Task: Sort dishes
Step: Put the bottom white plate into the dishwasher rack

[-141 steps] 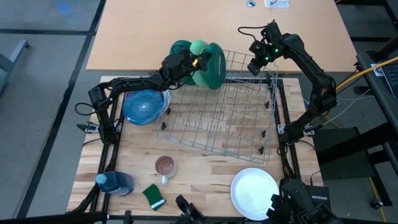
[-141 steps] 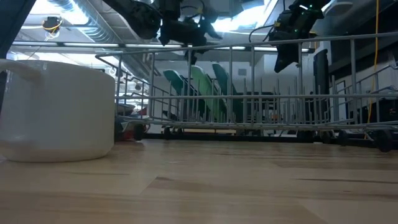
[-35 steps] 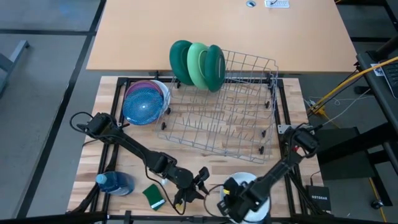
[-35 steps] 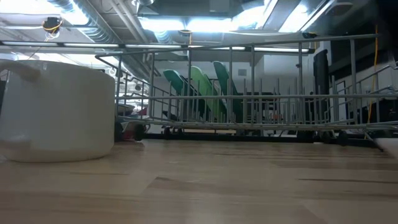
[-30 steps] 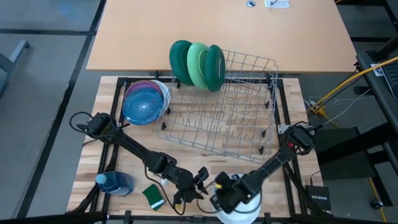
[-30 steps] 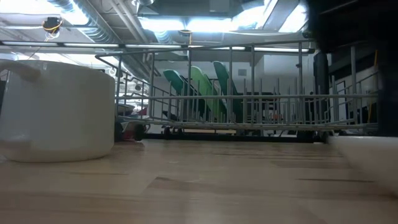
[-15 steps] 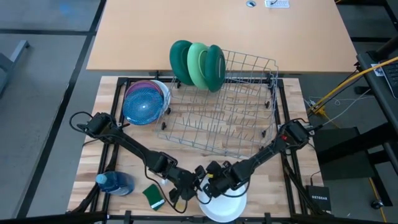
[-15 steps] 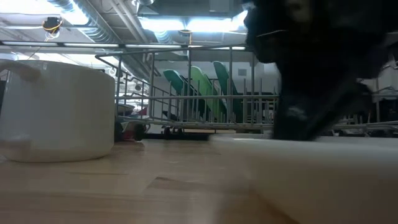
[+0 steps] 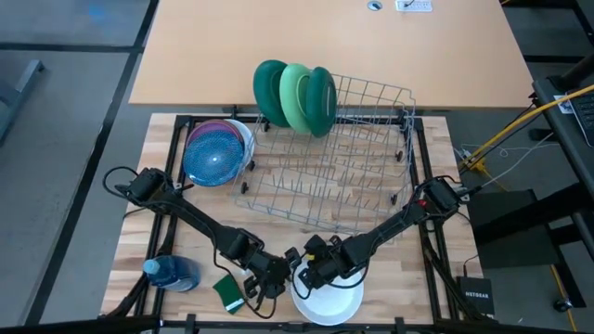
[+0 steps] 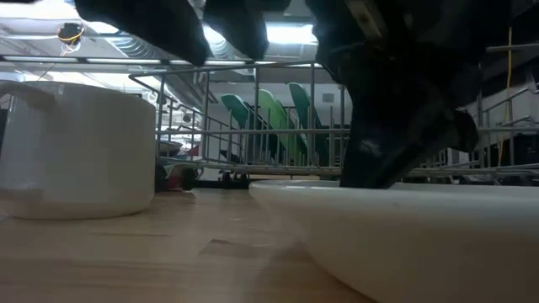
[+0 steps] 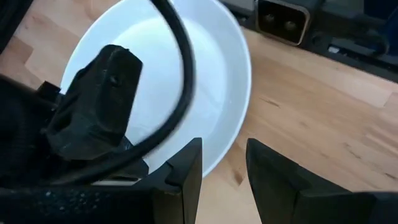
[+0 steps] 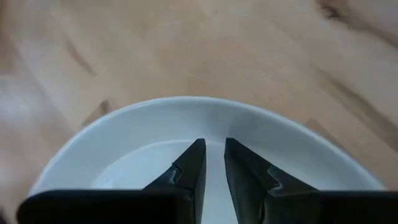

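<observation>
High view, white plate (image 9: 329,302): lay flat at the table's (image 9: 371,255) near edge, bare wood on both sides.
Left wrist view, left gripper (image 11: 222,163): narrow gap, above the plate's rim.
Right wrist view, right gripper (image 12: 211,160): fingers nearly together, inside the plate.

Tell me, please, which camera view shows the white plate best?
The left wrist view: the white plate shows nearly whole. The high view has it partly hidden by the arms, the low view only its side, the right wrist view only part.
</observation>
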### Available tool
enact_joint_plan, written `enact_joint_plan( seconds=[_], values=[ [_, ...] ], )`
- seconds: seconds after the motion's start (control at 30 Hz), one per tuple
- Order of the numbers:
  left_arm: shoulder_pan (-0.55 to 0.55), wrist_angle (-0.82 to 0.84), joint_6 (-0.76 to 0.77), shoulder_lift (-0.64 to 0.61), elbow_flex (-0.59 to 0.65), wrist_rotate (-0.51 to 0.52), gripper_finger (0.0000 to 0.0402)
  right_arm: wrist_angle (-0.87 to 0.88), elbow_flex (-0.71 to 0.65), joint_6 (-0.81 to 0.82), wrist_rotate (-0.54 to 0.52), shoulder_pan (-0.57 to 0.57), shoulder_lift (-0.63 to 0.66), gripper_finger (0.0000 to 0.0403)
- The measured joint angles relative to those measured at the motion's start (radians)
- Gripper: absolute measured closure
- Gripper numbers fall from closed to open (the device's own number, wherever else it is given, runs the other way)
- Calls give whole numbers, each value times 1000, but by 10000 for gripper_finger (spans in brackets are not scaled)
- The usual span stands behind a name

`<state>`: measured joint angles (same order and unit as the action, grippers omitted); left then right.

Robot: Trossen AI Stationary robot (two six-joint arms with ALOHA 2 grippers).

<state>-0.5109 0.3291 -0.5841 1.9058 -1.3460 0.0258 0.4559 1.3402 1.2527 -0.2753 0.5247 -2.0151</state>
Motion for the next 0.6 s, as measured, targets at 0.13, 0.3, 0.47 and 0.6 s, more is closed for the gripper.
enact_joint_plan(
  seconds=[0.13, 0.3, 0.47, 0.6],
  values=[
    [-12, -6, -34, 0, 0, -4, 288, 39, 41, -26, 15, 21, 10, 338],
    [-32, -32, -80, 3, 0, -3, 288, 193, 129, -25, 16, 80, 22, 338],
    [-33, -33, -77, 4, 1, 13, 288, 355, 242, -34, 5, 161, 23, 338],
    [-33, -35, -78, 4, 1, 24, 288, 424, 292, -87, 5, 239, 24, 338]
  ],
)
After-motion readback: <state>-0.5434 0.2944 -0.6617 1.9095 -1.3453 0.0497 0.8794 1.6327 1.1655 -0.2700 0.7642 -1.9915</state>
